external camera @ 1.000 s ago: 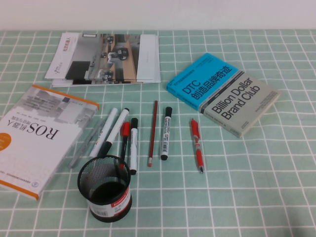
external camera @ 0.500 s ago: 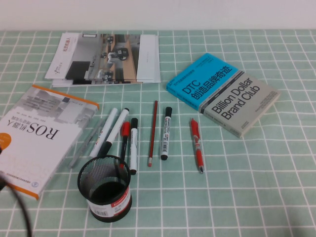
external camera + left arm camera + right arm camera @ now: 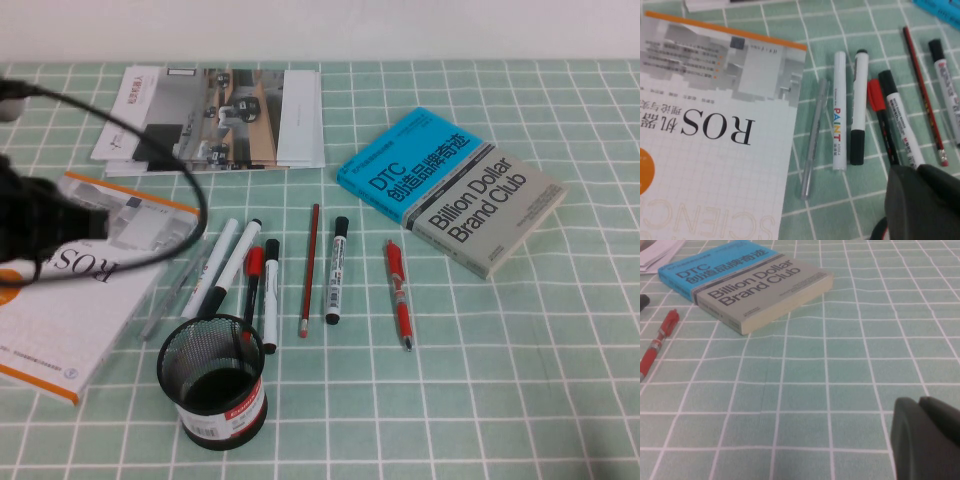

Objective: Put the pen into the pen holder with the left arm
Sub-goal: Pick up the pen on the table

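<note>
And here comes the left arm (image 3: 40,225), a black robot arm trailing loose black cables: half a second ago only a sliver of cable showed at the lower-left corner of the high view, and a second ago nothing at all; now its dark bulk hangs over the white ROS textbook with the orange edge (image 3: 60,300) on the robot's left. That means the reach for the pen is on, though nothing on the table has shifted yet.

The slim pale-grey semi-transparent pen (image 3: 812,140) lies flat on the green checked cloth, just beside the textbook's edge, with a white PAINT marker (image 3: 839,112) next to it on the other side. Tight quarters for a pick, I'd judge. The black wire-mesh pen holder (image 3: 212,380) stands upright near the front of the table, empty, close to the pen's near end.

The left gripper (image 3: 922,202) shows only as a black lump at the edge of its wrist view, raised above the markers and holding nothing; whether its fingers are spread, I cannot tell. The right gripper (image 3: 927,437) sits parked low over bare cloth, well apart from the blue-and-grey Billion Dollar Brand Club book (image 3: 747,287), and its opening can't be read either
</note>
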Tool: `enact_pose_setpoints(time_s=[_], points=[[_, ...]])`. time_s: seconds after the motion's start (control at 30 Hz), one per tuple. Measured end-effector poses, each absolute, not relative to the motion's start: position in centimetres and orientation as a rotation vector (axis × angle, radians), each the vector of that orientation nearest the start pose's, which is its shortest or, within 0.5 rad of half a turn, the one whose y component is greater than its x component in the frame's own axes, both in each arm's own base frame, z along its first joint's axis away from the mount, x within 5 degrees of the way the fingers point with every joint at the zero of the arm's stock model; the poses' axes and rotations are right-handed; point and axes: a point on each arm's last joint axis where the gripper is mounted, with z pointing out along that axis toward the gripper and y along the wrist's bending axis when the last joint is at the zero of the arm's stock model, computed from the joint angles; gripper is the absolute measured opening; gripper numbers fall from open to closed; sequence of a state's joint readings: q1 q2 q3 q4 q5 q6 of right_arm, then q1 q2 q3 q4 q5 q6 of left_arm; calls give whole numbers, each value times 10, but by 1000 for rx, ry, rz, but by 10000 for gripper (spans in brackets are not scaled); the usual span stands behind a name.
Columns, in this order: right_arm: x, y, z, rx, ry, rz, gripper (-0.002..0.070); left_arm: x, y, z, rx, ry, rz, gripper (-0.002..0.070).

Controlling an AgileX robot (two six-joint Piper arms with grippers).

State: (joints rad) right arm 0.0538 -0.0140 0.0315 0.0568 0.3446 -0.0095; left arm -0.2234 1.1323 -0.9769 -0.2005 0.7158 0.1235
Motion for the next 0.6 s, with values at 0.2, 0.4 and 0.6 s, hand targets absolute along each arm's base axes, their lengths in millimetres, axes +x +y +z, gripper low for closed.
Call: enact_pose_setpoints(time_s=[0.2, 0.4, 0.6], points=[[53, 5, 172, -22, 1846, 86, -20, 273, -75, 334, 356, 2436, -261, -4], [53, 5, 172, -21, 1846, 88, -20, 320, -86, 321, 383, 2519, -257, -4], [53, 5, 172, -21, 1846, 88, -20, 364, -97, 292, 415, 2635, -256, -4]])
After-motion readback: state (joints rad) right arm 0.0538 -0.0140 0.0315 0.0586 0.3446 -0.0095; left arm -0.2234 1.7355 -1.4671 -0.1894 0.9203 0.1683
